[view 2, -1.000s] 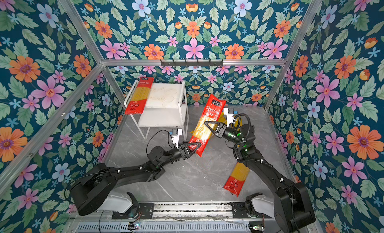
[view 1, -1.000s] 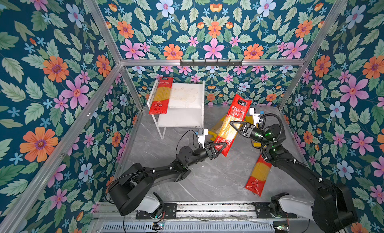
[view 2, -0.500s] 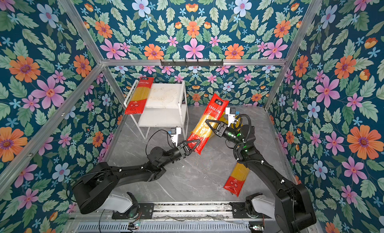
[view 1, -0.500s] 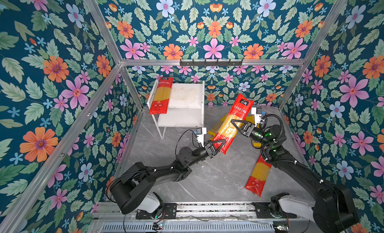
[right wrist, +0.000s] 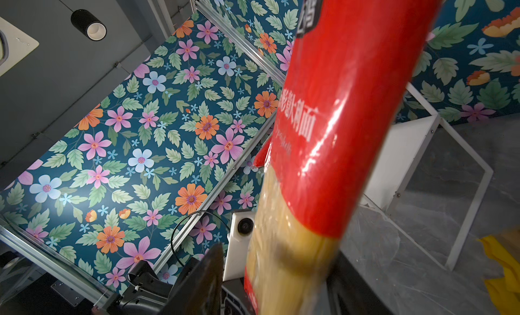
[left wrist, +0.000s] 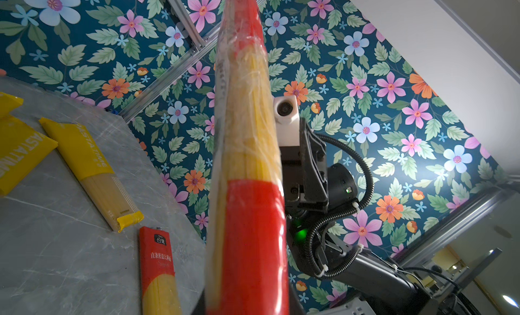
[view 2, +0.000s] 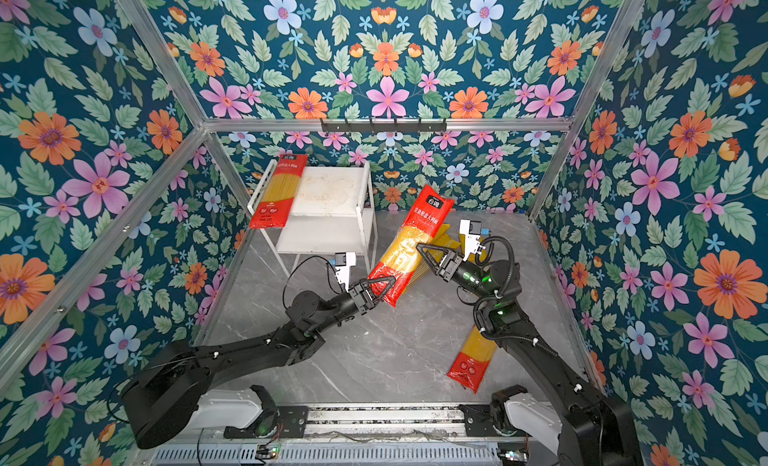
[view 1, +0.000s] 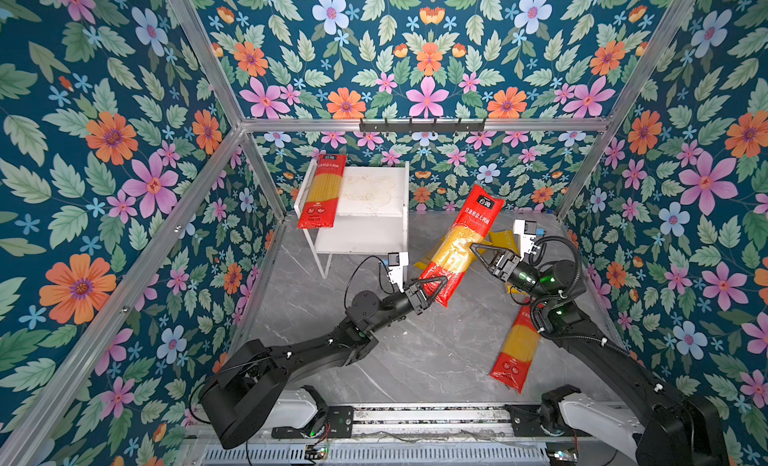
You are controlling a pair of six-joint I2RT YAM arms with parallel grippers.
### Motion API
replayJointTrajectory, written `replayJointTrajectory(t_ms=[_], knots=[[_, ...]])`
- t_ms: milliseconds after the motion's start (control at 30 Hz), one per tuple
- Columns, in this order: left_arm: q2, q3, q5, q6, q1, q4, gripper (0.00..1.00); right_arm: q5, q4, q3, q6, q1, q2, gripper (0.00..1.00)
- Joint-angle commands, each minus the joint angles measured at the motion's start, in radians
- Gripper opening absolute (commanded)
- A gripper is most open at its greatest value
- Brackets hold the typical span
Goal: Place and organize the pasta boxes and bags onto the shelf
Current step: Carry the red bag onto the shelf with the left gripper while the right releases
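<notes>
Grey marble tabletop [view 1: 415,360], floral walls [view 1: 415,68]. Red-ended spaghetti pack [view 1: 455,243] slants in the air just right of the shelf [view 1: 374,235] — my left gripper [view 1: 440,283] clamps its near end, my right gripper [view 1: 473,248] stands parted around its middle. Risk: gripped at one end only, the long pack may pivot, sag and slip.

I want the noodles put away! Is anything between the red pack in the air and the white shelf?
Nothing visible is. The lifted red-ended clear spaghetti pack hangs beside the small white two-tier shelf, open floor between. A second red-ended pack lies on the top board's left; the rest is bare.
</notes>
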Motion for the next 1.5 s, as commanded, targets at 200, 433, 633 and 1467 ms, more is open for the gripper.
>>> replayJointTrajectory(t_ms=[200, 433, 633, 1467], knots=[[-0.152, 0.110, -0.087, 0.076, 0.060, -0.185, 0.00, 0.015, 0.033, -0.055, 0.000, 0.000, -0.042, 0.61], [-0.231, 0.351, -0.130, 0.071, 0.197, -0.715, 0.00, 0.027, 0.080, -0.112, 0.039, 0.002, -0.005, 0.60], [-0.193, 0.552, -0.010, 0.063, 0.401, -1.007, 0.00, 0.053, 0.119, -0.172, 0.069, 0.015, 0.013, 0.59], [-0.063, 0.640, 0.124, -0.078, 0.654, -1.009, 0.18, 0.125, 0.121, -0.255, 0.086, 0.039, -0.006, 0.57]])
